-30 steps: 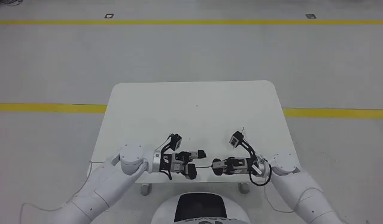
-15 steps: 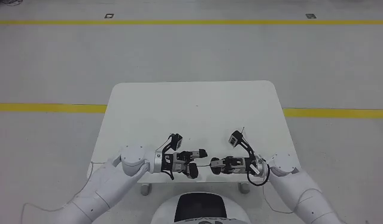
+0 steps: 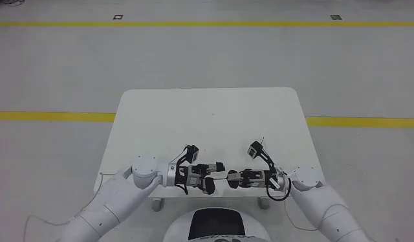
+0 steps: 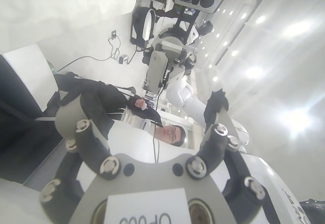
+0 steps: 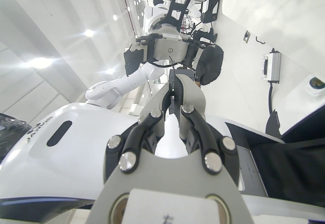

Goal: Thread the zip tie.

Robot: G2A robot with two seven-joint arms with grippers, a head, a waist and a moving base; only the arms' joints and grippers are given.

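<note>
Right tool (image 3: 233, 179) pinches the zip tie (image 3: 224, 176); left tool (image 3: 214, 176) gapes wide.
We see both tools tip to tip over the desk's (image 3: 207, 112) 6 o'clock side, the left at 9 o'clock of the right. The thin black zip tie juts from the narrowed right tool toward the left tool's spread fingers (image 3: 218, 167).

A white table (image 3: 207, 112) stands on a pale floor, with a yellow stripe (image 3: 58, 116) running out from behind it toward nine and three o'clock, a second stripe (image 3: 194, 24) farther off at twelve, one small dark floor marker (image 3: 118, 16) beyond at eleven o'clock and another marker (image 3: 336, 17) at one.
</note>
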